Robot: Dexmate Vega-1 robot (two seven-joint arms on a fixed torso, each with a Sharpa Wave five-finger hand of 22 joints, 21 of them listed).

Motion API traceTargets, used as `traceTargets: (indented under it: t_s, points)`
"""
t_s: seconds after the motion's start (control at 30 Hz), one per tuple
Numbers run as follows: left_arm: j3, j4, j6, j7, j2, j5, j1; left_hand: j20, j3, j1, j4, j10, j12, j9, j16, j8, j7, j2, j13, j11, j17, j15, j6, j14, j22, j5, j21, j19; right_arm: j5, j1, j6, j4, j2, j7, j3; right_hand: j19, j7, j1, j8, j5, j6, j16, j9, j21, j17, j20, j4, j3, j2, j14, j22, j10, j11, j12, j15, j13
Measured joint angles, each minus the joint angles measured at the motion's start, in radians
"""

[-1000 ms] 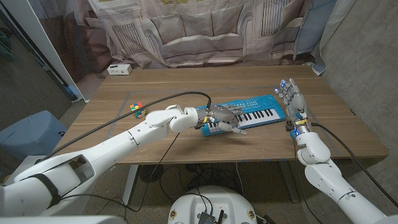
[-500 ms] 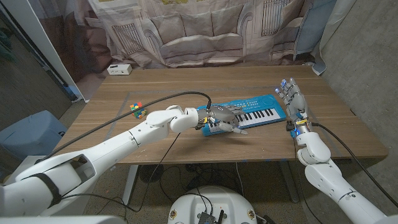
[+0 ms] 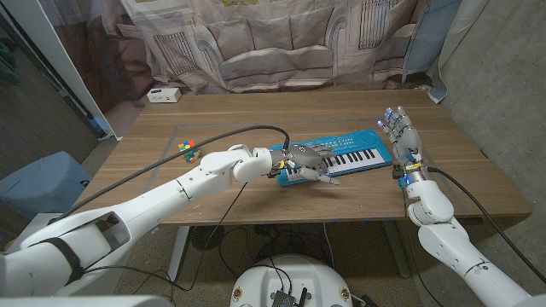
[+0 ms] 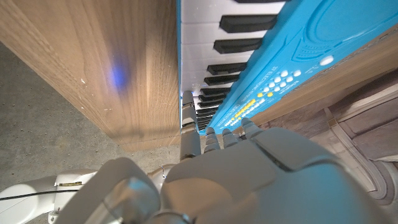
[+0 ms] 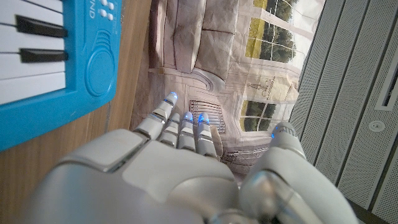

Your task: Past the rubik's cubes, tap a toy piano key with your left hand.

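Risk: left hand sits low over the toy piano near its left end, fingers spread, holding nothing; a broad press could hit several keys or shove the piano. Right hand stands upright beside the piano's right end, empty. Rubik's cube well left, no obstruction. White box at far edge.

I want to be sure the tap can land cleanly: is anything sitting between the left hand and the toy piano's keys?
Nothing visible does. The left hand is over the near-left end of the toy piano, fingers reaching onto the white keys. The rubik's cube lies behind it, beside the forearm.
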Motion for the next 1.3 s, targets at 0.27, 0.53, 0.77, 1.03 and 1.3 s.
traceTargets:
  t_s: [0.27, 0.53, 0.77, 1.03, 1.3]
  points:
    - [0.0, -0.003, 0.003, 0.002, 0.001, 0.007, 0.0, 0.004, 0.0, 0.0, 0.0, 0.026, 0.008, 0.0, 0.007, 0.009, -0.008, 0.0, 0.0, 0.007, 0.0, -0.004, 0.029, 0.004, 0.0, 0.0, 0.008, 0.004, -0.001, 0.0, -0.003, -0.002, 0.001, -0.006, 0.0, 0.0, 0.0, 0.0, 0.0, 0.0, 0.0, 0.0, 0.0, 0.0, 0.0, 0.0, 0.0, 0.0, 0.0, 0.0, 0.0, 0.005, -0.006, 0.0, 0.0, 0.0]
    - [-0.002, -0.016, 0.008, 0.008, 0.006, 0.024, 0.0, 0.004, 0.004, 0.012, -0.004, 0.065, 0.023, 0.001, 0.011, 0.012, -0.011, -0.001, 0.0, 0.015, 0.0, -0.009, 0.061, 0.024, 0.0, 0.0, 0.015, 0.004, -0.006, 0.002, -0.005, -0.002, 0.004, -0.012, 0.0, 0.0, 0.0, 0.0, 0.0, 0.0, 0.0, 0.0, 0.0, 0.0, 0.0, 0.0, 0.0, 0.0, 0.0, 0.0, 0.0, 0.006, -0.005, 0.0, 0.0, 0.0]
    - [-0.006, -0.025, 0.015, 0.013, 0.01, 0.037, 0.0, 0.0, 0.004, 0.02, -0.004, 0.084, 0.031, 0.003, 0.011, 0.015, -0.013, 0.007, 0.0, 0.023, 0.0, -0.012, 0.073, 0.031, 0.0, 0.0, 0.015, 0.0, -0.007, 0.001, -0.005, -0.005, 0.005, -0.015, 0.0, 0.0, 0.0, 0.0, 0.0, 0.0, 0.0, 0.0, 0.0, 0.0, 0.0, 0.0, 0.0, 0.0, 0.0, 0.0, 0.0, 0.009, -0.002, 0.0, 0.0, 0.0]
    - [-0.013, -0.038, 0.022, 0.016, 0.014, 0.048, 0.001, -0.002, 0.008, 0.026, -0.008, 0.094, 0.031, 0.002, 0.011, 0.021, -0.008, 0.013, 0.0, 0.023, 0.0, -0.012, 0.079, 0.038, 0.0, 0.0, 0.015, 0.002, -0.008, -0.002, -0.007, -0.009, 0.005, -0.02, 0.002, 0.0, 0.0, 0.0, 0.0, 0.0, 0.0, 0.0, 0.0, 0.0, 0.0, 0.0, 0.0, 0.0, 0.0, 0.0, 0.0, 0.009, -0.002, 0.0, 0.0, 0.0]
    - [-0.019, -0.046, 0.032, 0.023, 0.014, 0.059, 0.001, -0.024, 0.012, 0.042, -0.021, 0.115, 0.037, 0.003, 0.011, 0.015, -0.006, 0.016, -0.005, 0.043, 0.0, -0.021, 0.081, 0.05, -0.002, 0.0, 0.015, 0.002, -0.007, 0.0, -0.007, -0.009, 0.005, -0.019, 0.003, 0.0, 0.0, 0.0, 0.0, 0.0, 0.0, 0.0, 0.0, 0.0, 0.0, 0.0, 0.003, -0.003, 0.0, 0.0, 0.0, 0.009, -0.002, 0.0, 0.0, 0.0]
